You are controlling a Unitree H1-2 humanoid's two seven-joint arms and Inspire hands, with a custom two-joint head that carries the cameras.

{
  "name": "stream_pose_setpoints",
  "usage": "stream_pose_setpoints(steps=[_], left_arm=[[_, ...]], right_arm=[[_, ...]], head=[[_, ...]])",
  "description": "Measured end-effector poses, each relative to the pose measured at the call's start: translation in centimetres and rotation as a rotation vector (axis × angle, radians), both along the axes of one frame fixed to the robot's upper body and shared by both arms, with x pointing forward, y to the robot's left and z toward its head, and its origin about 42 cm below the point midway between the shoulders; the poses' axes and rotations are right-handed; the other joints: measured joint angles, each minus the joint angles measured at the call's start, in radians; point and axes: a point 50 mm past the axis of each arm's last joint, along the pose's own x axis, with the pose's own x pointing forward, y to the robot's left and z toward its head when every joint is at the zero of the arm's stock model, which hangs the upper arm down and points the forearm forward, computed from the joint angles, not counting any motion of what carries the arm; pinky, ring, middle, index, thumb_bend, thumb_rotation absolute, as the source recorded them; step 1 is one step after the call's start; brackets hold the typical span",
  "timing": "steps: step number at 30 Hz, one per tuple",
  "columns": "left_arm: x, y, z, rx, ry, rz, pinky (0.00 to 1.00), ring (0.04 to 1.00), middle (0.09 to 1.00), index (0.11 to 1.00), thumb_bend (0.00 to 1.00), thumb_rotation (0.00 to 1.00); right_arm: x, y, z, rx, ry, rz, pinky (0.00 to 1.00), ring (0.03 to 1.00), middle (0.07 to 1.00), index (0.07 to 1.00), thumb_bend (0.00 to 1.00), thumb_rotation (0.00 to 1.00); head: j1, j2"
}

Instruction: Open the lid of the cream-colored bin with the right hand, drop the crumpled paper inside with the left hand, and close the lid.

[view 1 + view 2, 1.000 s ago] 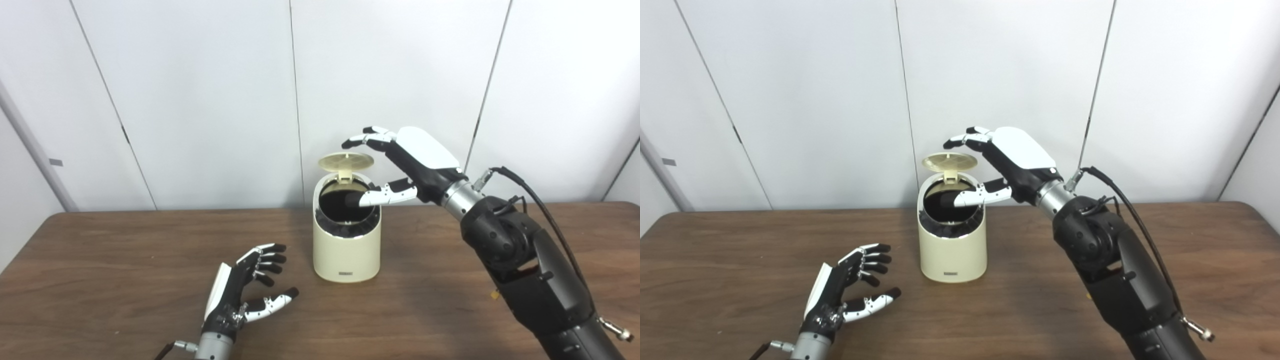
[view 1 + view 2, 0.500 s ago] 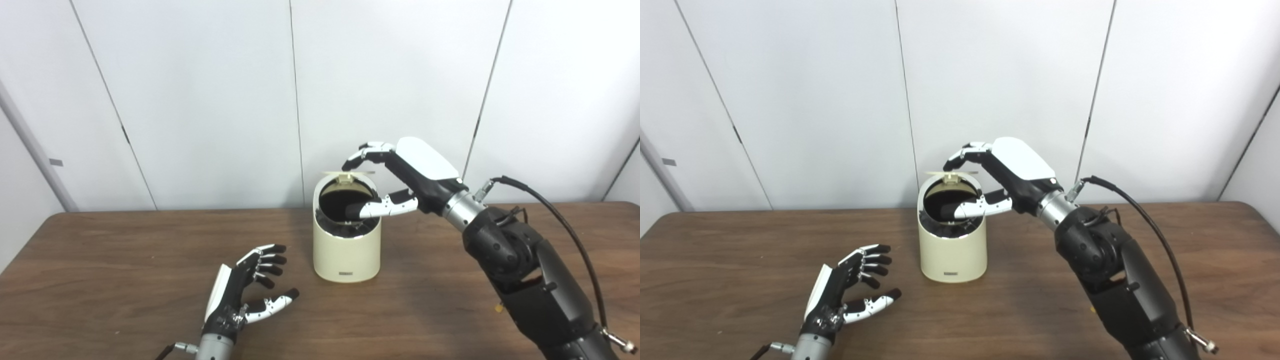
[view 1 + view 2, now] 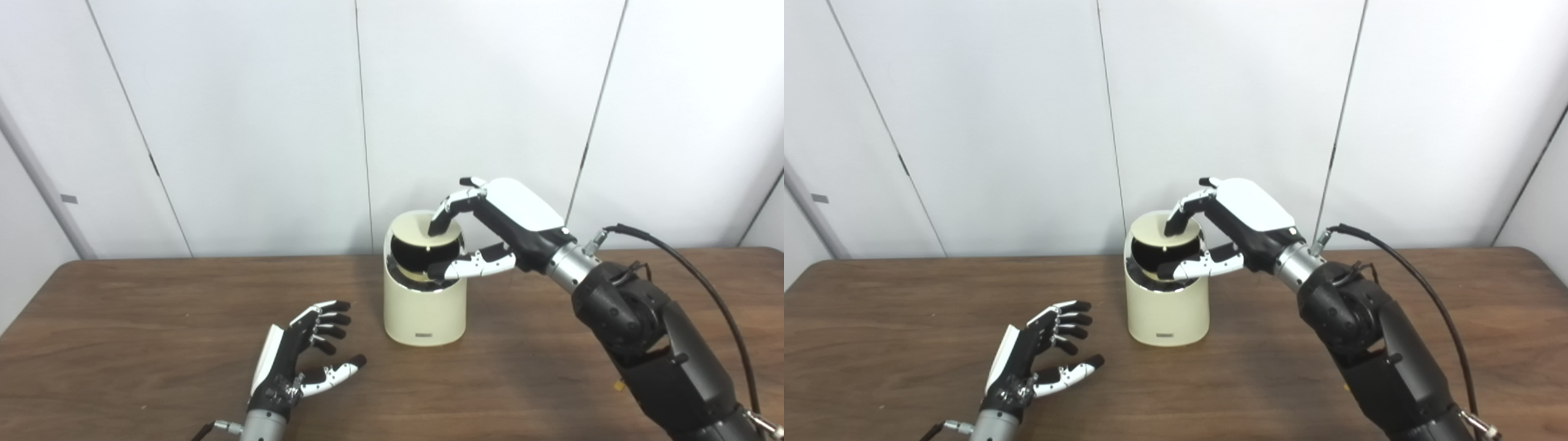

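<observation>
The cream-colored bin (image 3: 424,309) stands on the wooden table (image 3: 153,318) near the middle. Its round lid (image 3: 422,230) is tilted partway down over the dark opening. My right hand (image 3: 502,220) is above the bin, its fingers resting on top of the lid and its thumb in front of the rim; it grips nothing. My left hand (image 3: 300,355) hovers above the table to the bin's front left, open and empty, palm turned toward the bin. No crumpled paper shows in either view.
White wall panels (image 3: 245,122) stand behind the table. A black cable (image 3: 686,269) loops from my right forearm. The table's far edge runs just behind the bin.
My right hand has come down and pushed the lid from upright to partway over the opening. My left hand has not moved.
</observation>
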Motion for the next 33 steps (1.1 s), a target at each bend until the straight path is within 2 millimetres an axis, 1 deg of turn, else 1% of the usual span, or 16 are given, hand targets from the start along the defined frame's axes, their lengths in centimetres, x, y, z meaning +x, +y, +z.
stream_pose_setpoints(steps=[1,5,8,10,11,14,16,20,22,25,32,33], left_arm=[[0.0,0.0,0.0,-0.001,0.004,0.001,0.52,0.637,0.694,0.749,0.67,0.00],[0.0,-0.2,0.0,-0.006,0.009,0.003,0.52,0.639,0.695,0.749,0.67,0.01],[-0.1,-0.3,-0.1,-0.010,0.009,0.003,0.52,0.637,0.694,0.750,0.66,0.00],[-0.1,-0.4,-0.1,-0.012,0.009,0.003,0.52,0.637,0.693,0.750,0.66,0.01],[-0.1,-0.4,-0.1,-0.012,0.009,0.003,0.52,0.638,0.693,0.750,0.67,0.01],[-0.1,-0.4,-0.1,-0.012,0.008,0.004,0.52,0.640,0.694,0.750,0.67,0.01],[-0.1,-0.4,-0.1,-0.012,0.008,0.004,0.52,0.643,0.696,0.751,0.67,0.01],[-0.1,-0.5,-0.1,-0.013,0.008,0.004,0.52,0.643,0.696,0.751,0.67,0.01],[-0.1,-0.5,-0.1,-0.012,0.008,0.004,0.52,0.643,0.695,0.749,0.67,0.00],[-0.1,-0.5,-0.1,-0.012,0.008,0.004,0.53,0.647,0.697,0.749,0.67,0.01],[-0.2,-0.5,-0.1,-0.013,0.008,0.004,0.52,0.641,0.697,0.751,0.67,0.02],[-0.2,-0.5,-0.1,-0.013,0.007,0.004,0.52,0.641,0.697,0.750,0.67,0.02]], right_arm=[[-0.1,0.1,-0.2,-0.007,0.007,0.004,0.97,0.811,0.620,0.585,0.62,0.72],[-0.3,0.2,-0.6,-0.046,0.002,0.037,0.93,0.805,0.618,0.588,0.64,0.68],[-0.3,0.5,-1.0,-0.073,-0.017,0.064,0.92,0.803,0.614,0.588,0.67,0.73],[-0.3,0.6,-1.4,-0.097,-0.021,0.067,0.91,0.802,0.611,0.589,0.67,0.73],[-0.4,0.7,-1.6,-0.106,-0.022,0.069,0.92,0.805,0.612,0.592,0.67,0.70],[-0.5,0.8,-1.8,-0.120,-0.029,0.084,0.93,0.805,0.612,0.592,0.66,0.66],[-0.5,0.9,-1.9,-0.128,-0.033,0.092,0.94,0.811,0.613,0.594,0.67,0.67],[-0.6,1.2,-2.1,-0.162,-0.063,0.110,0.93,0.806,0.614,0.592,0.66,0.67],[-0.7,1.3,-2.2,-0.169,-0.073,0.119,0.92,0.801,0.607,0.584,0.66,0.63],[-0.7,1.4,-2.4,-0.177,-0.081,0.133,0.92,0.796,0.604,0.579,0.67,0.61],[-0.8,1.5,-2.4,-0.188,-0.086,0.133,0.92,0.801,0.607,0.590,0.66,0.63],[-0.8,1.5,-2.4,-0.189,-0.084,0.133,0.92,0.805,0.609,0.596,0.66,0.64]], head=[[0.000,0.000],[0.003,0.000],[0.008,0.005],[0.009,0.005],[0.009,0.006],[0.009,0.006],[0.009,0.006],[0.012,0.009],[0.012,0.012],[0.012,0.012],[0.014,0.018],[0.015,0.021]])
